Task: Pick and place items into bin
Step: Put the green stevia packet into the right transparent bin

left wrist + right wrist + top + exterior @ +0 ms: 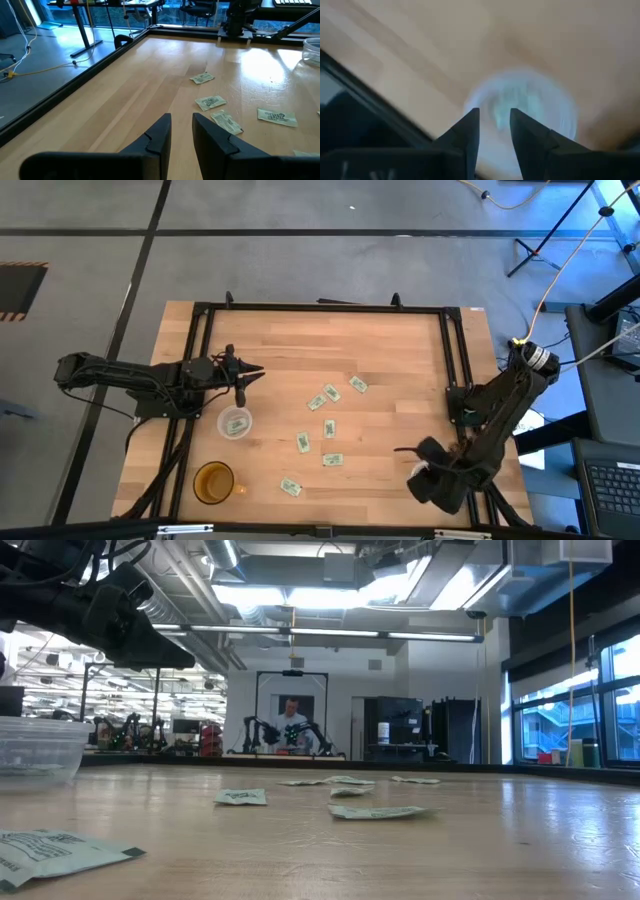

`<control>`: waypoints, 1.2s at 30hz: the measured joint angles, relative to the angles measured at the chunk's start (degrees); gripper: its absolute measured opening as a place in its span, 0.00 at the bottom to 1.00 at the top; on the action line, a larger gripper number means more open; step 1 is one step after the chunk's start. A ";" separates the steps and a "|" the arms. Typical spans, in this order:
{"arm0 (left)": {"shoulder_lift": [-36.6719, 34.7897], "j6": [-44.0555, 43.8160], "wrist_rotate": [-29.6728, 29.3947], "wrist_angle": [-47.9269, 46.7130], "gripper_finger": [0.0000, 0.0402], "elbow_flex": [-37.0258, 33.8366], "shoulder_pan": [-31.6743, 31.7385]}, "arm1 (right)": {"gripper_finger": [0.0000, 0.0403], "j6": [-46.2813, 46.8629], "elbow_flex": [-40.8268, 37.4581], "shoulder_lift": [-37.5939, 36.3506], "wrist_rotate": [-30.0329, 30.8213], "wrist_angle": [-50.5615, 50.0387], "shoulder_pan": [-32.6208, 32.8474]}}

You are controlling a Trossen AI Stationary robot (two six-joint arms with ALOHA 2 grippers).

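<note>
The left gripper [250, 375] hangs above the left part of the wooden table [400, 340], just beyond a clear cup [235, 423]. The cup holds something pale green and white. In the left wrist view the two dark fingers [160, 135] stand slightly apart, with nothing between them.

The right gripper [494, 125] is over the near right corner of the table, directly above a second clear cup [545, 110]. That cup is blurred in the right wrist view and mostly hidden under the arm in the high view. The gripper's fingers are spread with a plain gap between them, and they carry nothing. This cup holds something pale green.

Seven packets [329, 428] lie flat and loose on the middle of the table, between the two arms. Three lie near one another toward the far side [332, 391], and three more are spread about the centre [303, 442]. One lies alone near the front edge [291, 487], just right of an amber cup [213, 480]. No packet touches either gripper.

In the low view a person [291, 720] stands in the room well behind the table.
</note>
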 joint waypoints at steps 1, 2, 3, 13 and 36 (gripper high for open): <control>0.01 0.00 0.00 0.01 0.18 0.00 0.02 | 0.28 -2.96 0.55 -0.08 2.03 -0.82 -1.21; 0.02 0.00 0.00 0.00 0.18 0.00 0.01 | 0.28 -5.86 0.94 -0.12 3.42 -1.39 -2.63; 0.02 0.00 0.00 0.01 0.18 0.00 0.02 | 0.28 -8.44 1.00 -0.20 3.76 -1.52 -4.17; 0.02 0.00 0.00 0.01 0.18 0.00 0.01 | 0.28 -42.32 1.00 -0.28 -3.68 -1.11 -25.80; 0.00 0.44 0.01 -0.41 0.18 0.02 0.02 | 0.28 -90.12 0.98 15.47 -4.26 15.32 -62.46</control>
